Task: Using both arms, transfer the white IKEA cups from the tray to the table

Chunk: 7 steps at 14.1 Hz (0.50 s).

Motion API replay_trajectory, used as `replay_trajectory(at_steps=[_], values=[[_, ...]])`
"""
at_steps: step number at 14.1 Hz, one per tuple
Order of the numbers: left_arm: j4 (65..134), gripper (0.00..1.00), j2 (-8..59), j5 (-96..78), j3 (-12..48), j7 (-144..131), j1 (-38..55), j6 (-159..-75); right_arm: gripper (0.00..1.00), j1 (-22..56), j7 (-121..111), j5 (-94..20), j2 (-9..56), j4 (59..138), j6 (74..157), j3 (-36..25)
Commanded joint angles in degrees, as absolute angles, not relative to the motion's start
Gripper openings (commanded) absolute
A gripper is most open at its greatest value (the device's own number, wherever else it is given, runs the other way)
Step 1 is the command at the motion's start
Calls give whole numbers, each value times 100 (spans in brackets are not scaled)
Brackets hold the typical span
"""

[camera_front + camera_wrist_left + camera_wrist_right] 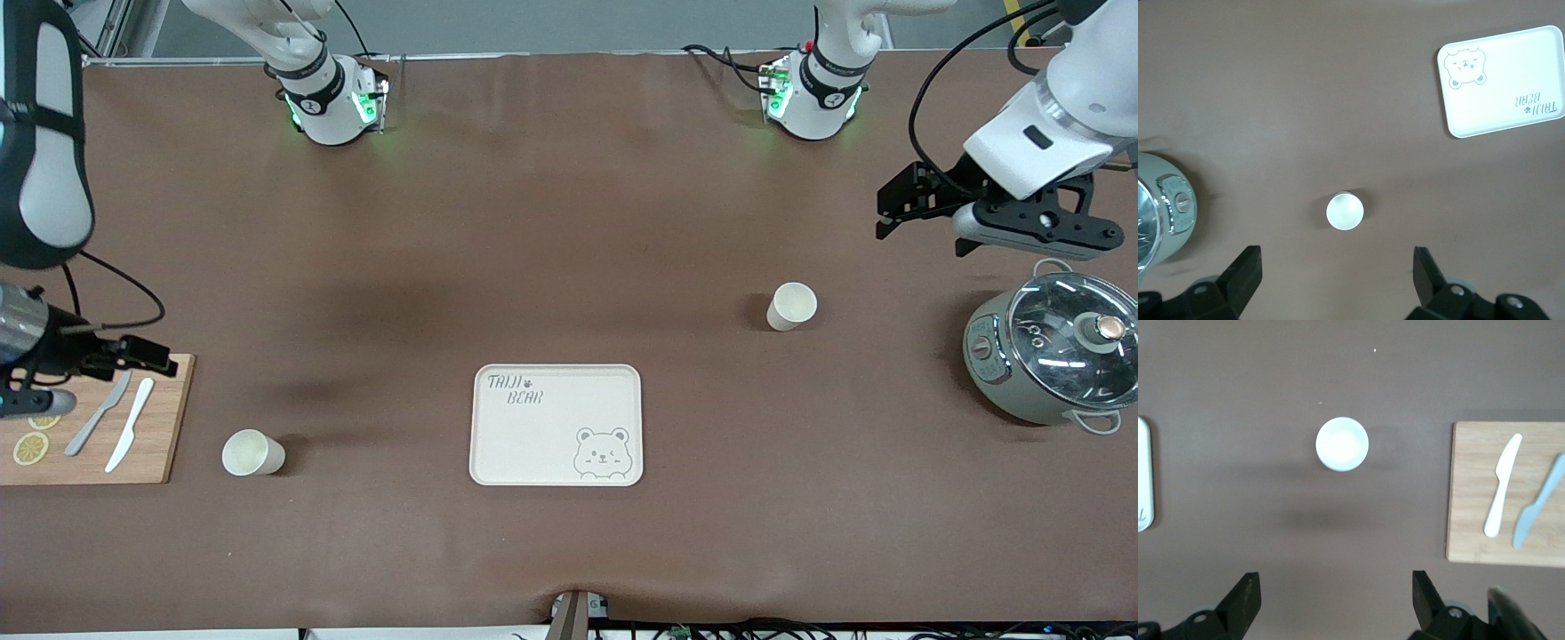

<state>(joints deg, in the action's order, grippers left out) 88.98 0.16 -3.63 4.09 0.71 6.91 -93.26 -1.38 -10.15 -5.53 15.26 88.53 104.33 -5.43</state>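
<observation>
Two cream-white cups stand upright on the brown table. One cup [791,306] is toward the left arm's end, farther from the front camera than the tray [498,444]. The other cup [252,452] is toward the right arm's end, beside the wooden board. My left gripper [889,218] is open and empty, up in the air over bare table near the pot. Its wrist view shows the first cup [1345,211] just ahead of the open gripper [1336,267]. My right gripper [160,354] is open and empty above the board's corner. Its wrist view shows the second cup [1342,444] well ahead of the gripper [1336,590].
A grey pot with a glass lid [1058,347] stands at the left arm's end. A wooden cutting board [160,444] at the right arm's end carries a grey knife [98,415], a white knife [130,424] and lemon slices [29,447]. The bear-print tray [1501,80] holds nothing.
</observation>
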Motion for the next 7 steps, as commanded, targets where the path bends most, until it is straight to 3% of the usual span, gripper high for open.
replay_trajectory(at_steps=[1, 7], values=[[8666, 100, 79, 86, 422, 114, 650, -9027, 100, 0, -826, -343, 845, 9193, 10039, -554], [8648, 100, 44, 176, 361, 404, 448, -8947, 100, 9, -757, -264, 352, 8992, 9011, -545]])
